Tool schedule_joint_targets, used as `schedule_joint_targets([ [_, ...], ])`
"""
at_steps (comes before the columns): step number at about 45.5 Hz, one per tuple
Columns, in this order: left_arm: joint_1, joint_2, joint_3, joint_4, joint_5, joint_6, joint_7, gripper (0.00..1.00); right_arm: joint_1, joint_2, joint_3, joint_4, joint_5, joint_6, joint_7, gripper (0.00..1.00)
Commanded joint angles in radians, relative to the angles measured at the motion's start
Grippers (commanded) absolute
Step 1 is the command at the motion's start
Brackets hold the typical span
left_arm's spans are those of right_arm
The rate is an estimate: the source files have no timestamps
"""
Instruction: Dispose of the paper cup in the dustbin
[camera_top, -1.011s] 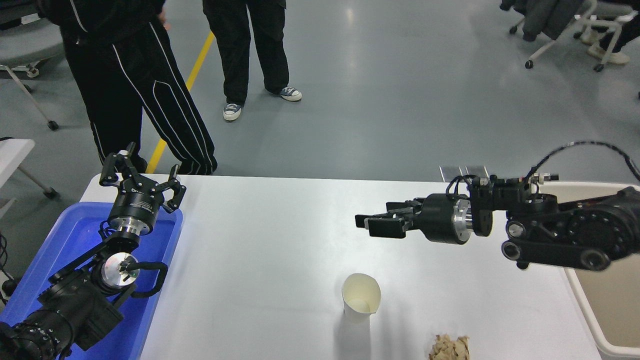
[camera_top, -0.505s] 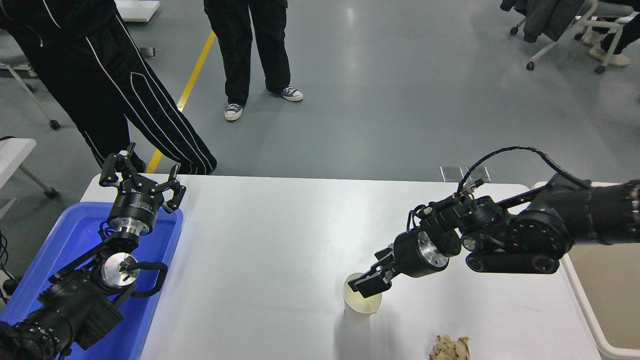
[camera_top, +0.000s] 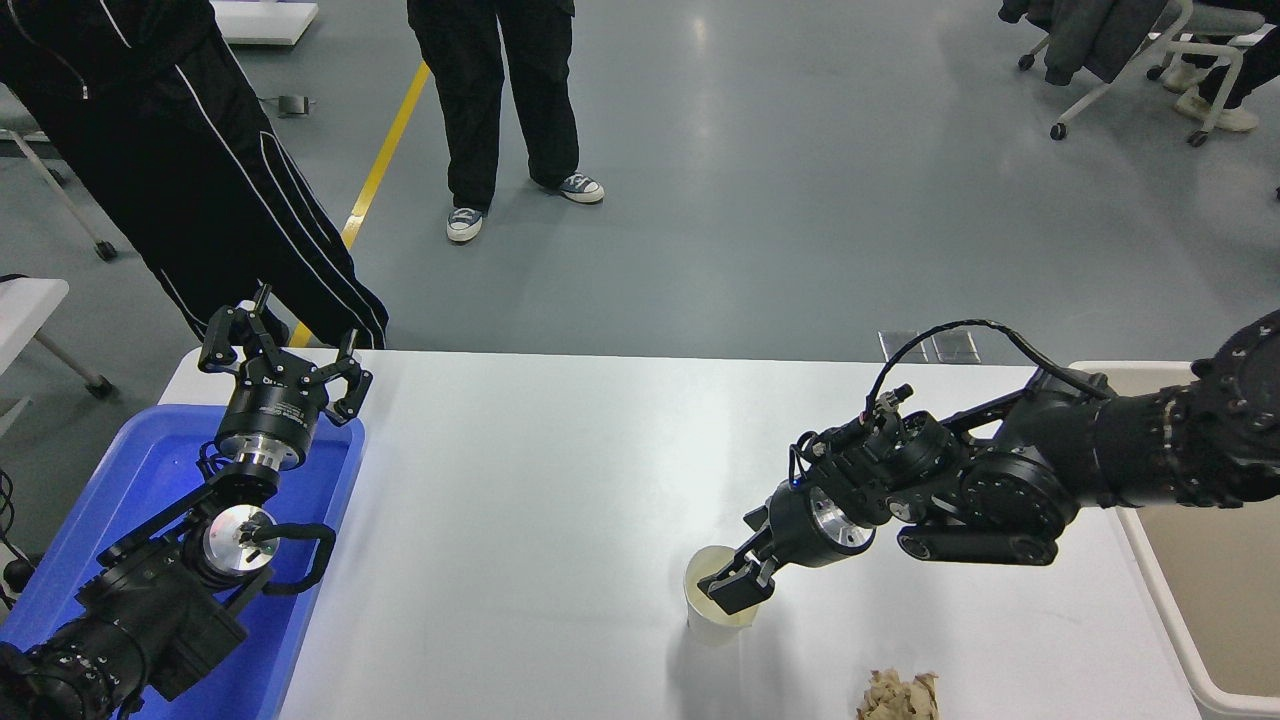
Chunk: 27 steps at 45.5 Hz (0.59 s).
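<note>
I had the right gripper (camera_top: 735, 592) at the cup (camera_top: 716, 600) rim, reaching to grasp. Jaws: I couldn't tell. Next: pinch, lift, carry right of the cup to the bin (camera_top: 1160, 590).

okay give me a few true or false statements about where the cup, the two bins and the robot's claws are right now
1. The paper cup stands upright on the white table. True.
2. The right claw is at the cup's rim. True.
3. The cup is already in the dustbin. False: it is on the table, left of the bin.
4. The crumpled paper wad lies inside the blue bin. False: it lies on the table near the cup.
5. The left claw is above the blue bin's far end. True.
</note>
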Motion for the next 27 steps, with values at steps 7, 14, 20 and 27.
schedule_joint_targets([
  [7, 0.000, 0.000, 0.000, 0.000, 0.000, 0.000, 0.000, 1.00, 0.000, 0.015, -0.031, -0.021, -0.065, -0.005, 0.006, 0.10],
  [14, 0.000, 0.000, 0.001, 0.000, 0.000, 0.000, 0.000, 1.00, 0.005, 0.016, -0.035, -0.019, -0.069, -0.005, 0.008, 0.00],
  [20, 0.000, 0.000, 0.000, 0.000, 0.000, 0.000, 0.000, 1.00, 0.006, 0.016, -0.035, -0.019, -0.073, -0.004, 0.020, 0.00],
  [27, 0.000, 0.000, 0.001, 0.000, 0.000, 0.000, 0.000, 1.00, 0.028, 0.016, -0.047, -0.016, -0.072, -0.002, 0.045, 0.00],
])
